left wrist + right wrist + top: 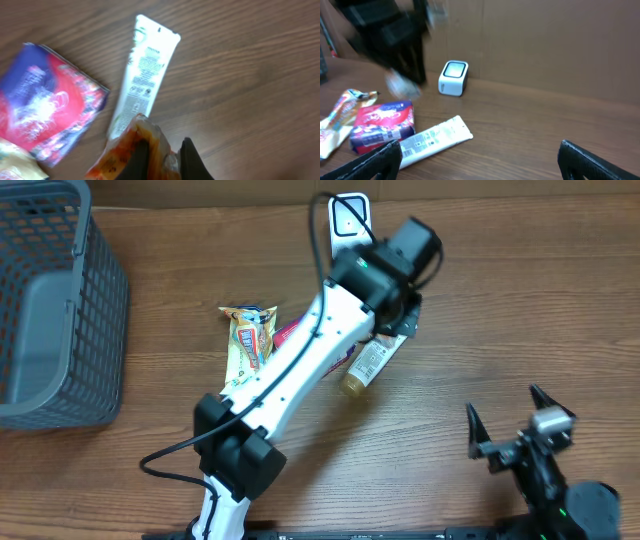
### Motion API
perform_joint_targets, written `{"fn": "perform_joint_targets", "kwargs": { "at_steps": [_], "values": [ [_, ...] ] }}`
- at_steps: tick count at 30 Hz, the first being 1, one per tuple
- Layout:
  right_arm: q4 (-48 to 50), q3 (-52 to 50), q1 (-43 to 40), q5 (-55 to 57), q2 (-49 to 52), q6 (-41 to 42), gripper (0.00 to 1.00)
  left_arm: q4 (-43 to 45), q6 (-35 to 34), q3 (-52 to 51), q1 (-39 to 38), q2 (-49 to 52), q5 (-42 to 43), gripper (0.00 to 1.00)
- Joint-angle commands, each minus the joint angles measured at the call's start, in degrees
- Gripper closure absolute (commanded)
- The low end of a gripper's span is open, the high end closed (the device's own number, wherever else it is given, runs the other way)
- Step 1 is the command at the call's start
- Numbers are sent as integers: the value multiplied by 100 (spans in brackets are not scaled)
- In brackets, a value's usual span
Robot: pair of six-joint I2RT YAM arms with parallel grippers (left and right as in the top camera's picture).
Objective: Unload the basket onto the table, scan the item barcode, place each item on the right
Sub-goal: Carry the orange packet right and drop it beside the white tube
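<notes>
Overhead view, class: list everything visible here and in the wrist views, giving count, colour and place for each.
basket: one, grey, table's far left
scanner: one, white, back centre
tube: one, white with gold cap, centre
pouch: one, red and purple, beside the tube
snack packet: one, orange-yellow, left of the pouch
wrapper: one, orange, in the left gripper
table: one, brown wood
left gripper: shut on the wrapper
right gripper: open, empty, front right

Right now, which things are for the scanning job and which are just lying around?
For the job: left gripper, shut on the orange packet; white scanner.
Lying about: white tube; red pouch; snack wrapper; grey basket; right gripper, open, holding nothing.
</notes>
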Motion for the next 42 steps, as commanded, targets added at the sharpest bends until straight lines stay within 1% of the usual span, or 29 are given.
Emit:
{"fn": "perform_joint_targets", "kwargs": {
  "at_steps": [1, 4, 6, 8, 13, 15, 16, 17, 18, 19, 20, 21, 22, 25, 27, 33, 36, 37, 38, 39, 40, 41, 42],
  "values": [
    [-476, 774, 26, 232, -46, -44, 0, 599, -264, -756, -236, -162, -243, 96],
    [-859, 1086, 28, 101, -46, -42, 0, 1355, -260, -1399, -400, -162, -264, 96],
    [-874, 1145, 28, -256, -46, -42, 0, 1843, -260, -1777, -459, -162, -260, 96],
    [-765, 1139, 28, -514, -46, -42, 0, 2269, -260, -2131, -481, -162, -81, 96],
    [-682, 1139, 28, -752, -46, -39, 0, 2841, -289, -2719, -492, -162, 199, 95],
    [-678, 1139, 28, -811, -46, -35, 0, 3123, -286, -2946, -494, -162, 459, 94],
    [-686, 1139, 28, -813, -46, -28, 0, 3228, -286, -3027, -494, -162, 612, 91],
    [-691, 1139, 28, -811, -46, 4, 0, 3342, -286, -3101, -494, -160, 765, 85],
    [-704, 1139, 28, -809, -46, 35, 0, 3460, -286, -3169, -494, -160, 898, 66],
    [-721, 1139, 28, -782, -46, 107, 0, 3550, -286, -3202, -498, -160, 1008, 43],
    [-734, 1139, 28, -752, -46, 168, 0, 3589, -282, -3204, -507, -160, 1106, 31],
    [-748, 1139, 28, -706, -46, 275, 0, 3604, -280, -3198, -509, -162, 1128, 6],
    [-761, 1139, 28, -654, -46, 326, 0, 3602, -225, -3147, -516, -164, 1187, 0],
    [-761, 1139, 28, -446, -46, 581, 0, 3471, -81, -2861, -529, -164, 1353, 0],
    [-774, 1139, 28, -391, -46, 678, 0, 3136, 70, -2446, -527, -164, 1318, 0],
    [-970, 1139, 28, -393, -46, 678, 0, 1993, 323, -1290, -527, -164, 754, 0],
    [-1193, 1139, 28, -393, -46, 680, 0, 1589, 557, -1233, -527, -164, 466, 0],
    [-1239, 1139, 28, -398, -46, 684, 0, 1480, 636, -1266, -527, -160, 369, 1],
    [-1261, 1139, 28, -402, -46, 708, 0, 1414, 717, -1325, -525, -160, 297, 5],
    [-1268, 1139, 28, -439, -46, 728, 0, 1392, 852, -1377, -522, -160, 295, 23],
    [-1239, 1139, 28, -590, -46, 717, 0, 1386, 966, -1410, -525, -160, 297, 66],
    [-1172, 1139, 28, -769, -46, 717, 0, 1375, 1034, -1434, -522, -160, 289, 83],
    [-1049, 1139, 28, -1082, -46, 719, 0, 1370, 1119, -1434, -514, -160, 284, 85]
  ]
}}
